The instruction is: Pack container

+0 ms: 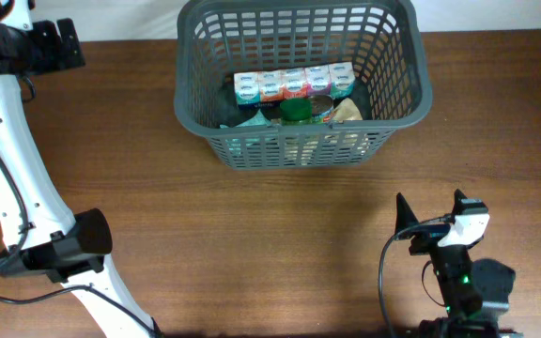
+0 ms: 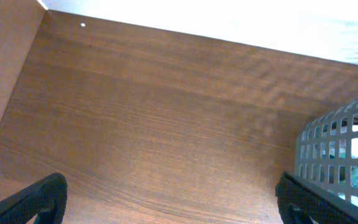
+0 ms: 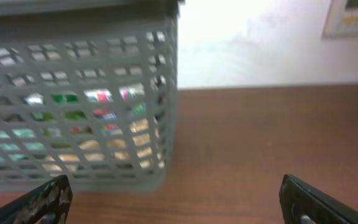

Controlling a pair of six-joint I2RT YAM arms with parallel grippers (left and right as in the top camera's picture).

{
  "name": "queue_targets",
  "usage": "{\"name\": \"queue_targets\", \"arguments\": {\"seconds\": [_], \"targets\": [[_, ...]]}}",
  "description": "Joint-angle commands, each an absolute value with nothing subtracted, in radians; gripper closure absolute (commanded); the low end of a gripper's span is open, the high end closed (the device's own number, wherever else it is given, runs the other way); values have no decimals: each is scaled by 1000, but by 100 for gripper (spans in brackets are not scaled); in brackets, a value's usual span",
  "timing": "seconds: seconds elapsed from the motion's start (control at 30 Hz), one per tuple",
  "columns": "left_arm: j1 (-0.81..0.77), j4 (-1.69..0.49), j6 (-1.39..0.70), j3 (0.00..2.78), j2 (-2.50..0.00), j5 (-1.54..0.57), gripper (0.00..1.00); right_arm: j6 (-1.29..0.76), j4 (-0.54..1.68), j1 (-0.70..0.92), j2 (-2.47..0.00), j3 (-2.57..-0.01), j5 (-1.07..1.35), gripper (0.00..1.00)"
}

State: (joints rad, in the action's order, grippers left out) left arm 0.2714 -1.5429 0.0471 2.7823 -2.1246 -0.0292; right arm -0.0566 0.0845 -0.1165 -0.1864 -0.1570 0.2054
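The dark grey basket stands at the back middle of the table. It holds a row of small cartons, a green-lidded jar, a metal can and a tan packet. My left gripper is at the far back left, well clear of the basket, open and empty. In the left wrist view the basket's corner shows at the right. My right gripper is open and empty near the front, right of the basket's front wall. In the right wrist view the basket fills the left.
The brown wooden table stretches between the basket and the front edge. A white wall rises behind the table. The left arm's white links run along the left side. The right arm's base sits at the front right.
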Motion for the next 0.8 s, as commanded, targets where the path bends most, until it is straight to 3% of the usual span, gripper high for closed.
{"name": "queue_targets", "arguments": {"seconds": [0.0,0.77], "targets": [[273,-1542,38,2783,-2122,-29,1,-64,75,-83,-101,-142,217,1],[273,-1542,38,2783,-2122,-29,1,-64,220,-65,-3,-111,207,1]]}}
